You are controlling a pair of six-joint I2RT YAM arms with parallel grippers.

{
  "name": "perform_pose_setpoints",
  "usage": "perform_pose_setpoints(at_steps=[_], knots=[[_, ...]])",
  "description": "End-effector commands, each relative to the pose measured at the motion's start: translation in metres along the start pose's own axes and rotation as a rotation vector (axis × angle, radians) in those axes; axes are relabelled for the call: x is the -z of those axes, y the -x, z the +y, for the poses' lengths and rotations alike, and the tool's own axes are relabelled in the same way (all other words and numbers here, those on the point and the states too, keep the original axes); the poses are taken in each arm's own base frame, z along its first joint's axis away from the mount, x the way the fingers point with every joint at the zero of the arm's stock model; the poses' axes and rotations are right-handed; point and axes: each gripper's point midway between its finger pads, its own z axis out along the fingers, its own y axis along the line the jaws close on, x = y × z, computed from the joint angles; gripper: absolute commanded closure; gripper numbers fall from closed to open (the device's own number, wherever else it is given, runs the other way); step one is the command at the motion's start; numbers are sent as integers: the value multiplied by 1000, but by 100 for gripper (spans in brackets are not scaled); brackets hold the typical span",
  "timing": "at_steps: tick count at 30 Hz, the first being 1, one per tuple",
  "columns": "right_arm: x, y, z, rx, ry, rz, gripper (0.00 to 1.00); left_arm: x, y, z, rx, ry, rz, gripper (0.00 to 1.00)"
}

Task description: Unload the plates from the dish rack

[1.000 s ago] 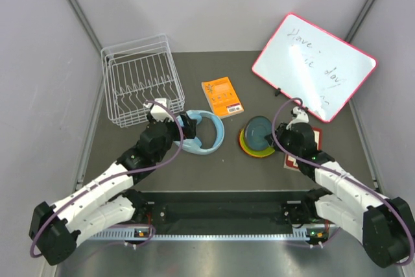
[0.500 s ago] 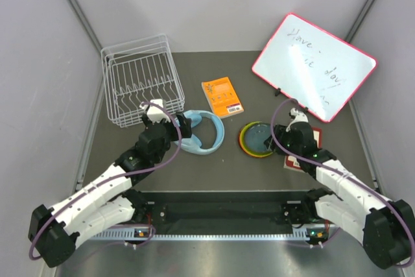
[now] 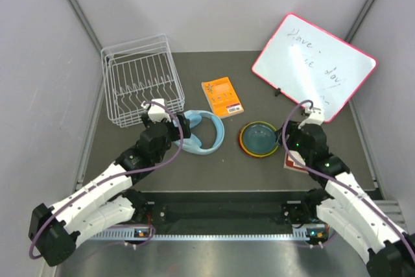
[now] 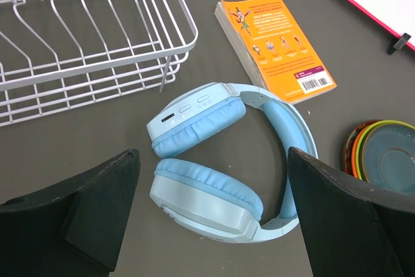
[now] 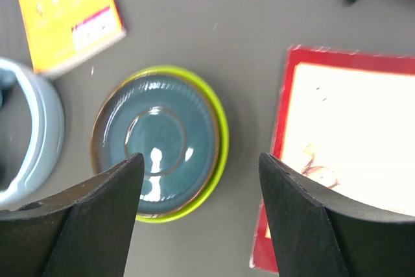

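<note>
since a second ago the right end effector (image 3: 290, 141) has drawn back toward the right side of the overhead frame. the teal-blue plate it held tilted then now lies flat on the stack. the left arm has barely shifted.

the plates (image 3: 259, 138) sit as one nested stack on the dark, matte tabletop (image 3: 214, 173), right of centre in the overhead view. they are well apart from the dish rack (image 3: 139, 82) in the upper left. the top plate is glossy teal-blue, round and shallow, with fine concentric ridges and a bright glint of light. a yellow-green rim shows under it in the right wrist view (image 5: 159, 141). at the right edge of the left wrist view (image 4: 382, 157) thin orange and dark red edges peek out below.

the rack is white wire, rectangular, with raised sides and rows of upright tines (image 4: 84, 30).

the right end effector (image 5: 200, 160) is spread wide and holds nothing. its dark fingers frame the stack, and a red-bordered card (image 5: 350, 160) lies at the right of that frame.

the left end effector (image 4: 212, 155) is also spread wide and empty. it is above the light blue headphones (image 4: 220, 160), which have smooth padded cups.

an orange paperback book (image 3: 222, 96) lies between rack and plates. a red-framed whiteboard (image 3: 314, 66) leans in the upper right.
</note>
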Motion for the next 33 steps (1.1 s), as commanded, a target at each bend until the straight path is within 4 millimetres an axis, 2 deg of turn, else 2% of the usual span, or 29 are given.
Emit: perform_pose_setpoints(at_steps=[1, 7, 12, 17, 24, 33], knots=[[5, 23, -23, -14, -98, -165, 28, 1, 12, 3, -29, 27, -12, 1], [7, 31, -22, -7, -95, -202, 27, 3, 6, 26, -52, 139, -11, 1], [10, 51, -27, 37, -135, -265, 27, 9, 8, 35, -47, 165, -23, 1], [9, 60, -33, 118, -183, -283, 25, 14, 3, 34, -11, 140, -25, 1], [9, 70, -47, 114, -267, -342, 25, 18, 6, 35, -20, 132, -36, 1], [10, 70, -59, 108, -333, -348, 21, 15, 5, 33, -22, 128, -24, 1]])
